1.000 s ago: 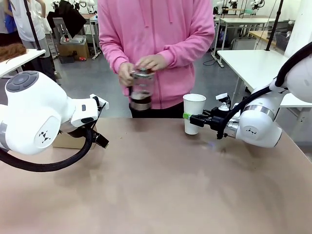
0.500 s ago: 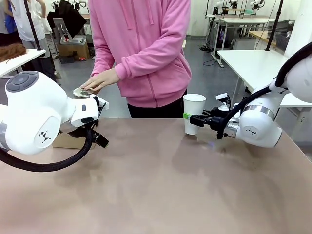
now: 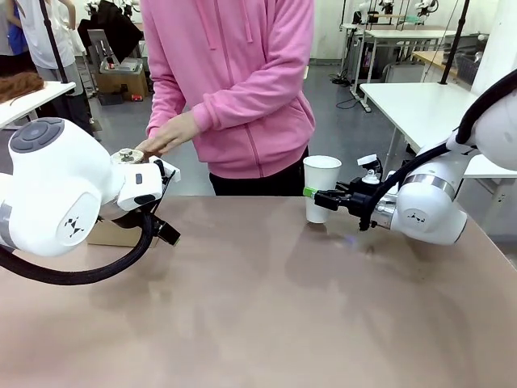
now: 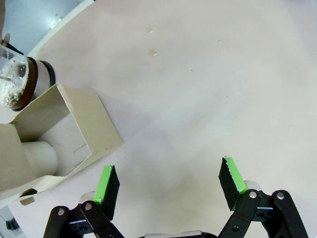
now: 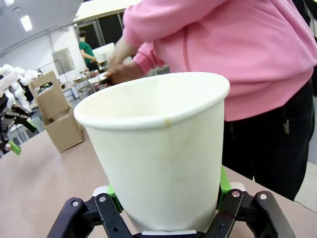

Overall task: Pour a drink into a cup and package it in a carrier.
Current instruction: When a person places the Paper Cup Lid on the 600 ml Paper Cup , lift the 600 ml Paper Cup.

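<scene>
The tall white paper cup (image 3: 322,174) stands upright and lidless at the far right of the brown counter (image 3: 266,307), clamped low on its wall by the right end effector (image 3: 317,195). The left end effector (image 4: 168,174) hangs wide and empty beside the brown cardboard carrier (image 4: 94,124). Assessment: the cup is light, thin-walled and easily crushed or tipped; grip it low and gently, clear of the rolled rim.

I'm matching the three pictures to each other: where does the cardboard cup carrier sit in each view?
Front view: carrier at the left, partly behind the left arm.
Left wrist view: carrier at the left edge, seen from above.
Right wrist view: carrier at far left, beyond the cup.
Shared landmark: the table it stands on.
</scene>
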Controlling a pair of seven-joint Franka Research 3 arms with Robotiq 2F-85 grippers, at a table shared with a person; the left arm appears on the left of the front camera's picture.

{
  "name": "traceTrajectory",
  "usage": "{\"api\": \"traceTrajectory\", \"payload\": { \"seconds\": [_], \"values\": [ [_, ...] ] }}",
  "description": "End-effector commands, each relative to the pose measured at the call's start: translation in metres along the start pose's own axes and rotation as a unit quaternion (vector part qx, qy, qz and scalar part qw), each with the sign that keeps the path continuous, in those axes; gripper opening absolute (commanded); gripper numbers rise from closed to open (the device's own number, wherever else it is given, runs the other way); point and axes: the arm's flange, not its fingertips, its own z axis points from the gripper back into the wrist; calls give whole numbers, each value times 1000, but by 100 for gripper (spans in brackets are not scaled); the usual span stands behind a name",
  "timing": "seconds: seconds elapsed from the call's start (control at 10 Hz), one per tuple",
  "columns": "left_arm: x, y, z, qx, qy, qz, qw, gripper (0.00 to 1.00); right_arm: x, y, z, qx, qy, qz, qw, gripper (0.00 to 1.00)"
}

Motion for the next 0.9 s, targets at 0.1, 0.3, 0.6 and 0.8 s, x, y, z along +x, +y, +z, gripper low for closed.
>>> {"api": "traceTrajectory", "payload": {
  "seconds": [0.1, 0.3, 0.6, 0.8],
  "values": [
    [0, 0, 0, -1, -1, 0, 1000, 100, 2, 2, -3, -4, -1, 0, 1000, 80],
    [0, 0, 0, -1, -1, 0, 1000, 100, 2, 2, -3, -4, -1, 0, 1000, 80],
    [0, 0, 0, -1, -1, 0, 1000, 100, 2, 2, -3, -4, -1, 0, 1000, 80],
    [0, 0, 0, -1, -1, 0, 1000, 100, 2, 2, -3, -4, -1, 0, 1000, 80]
  ]
}}
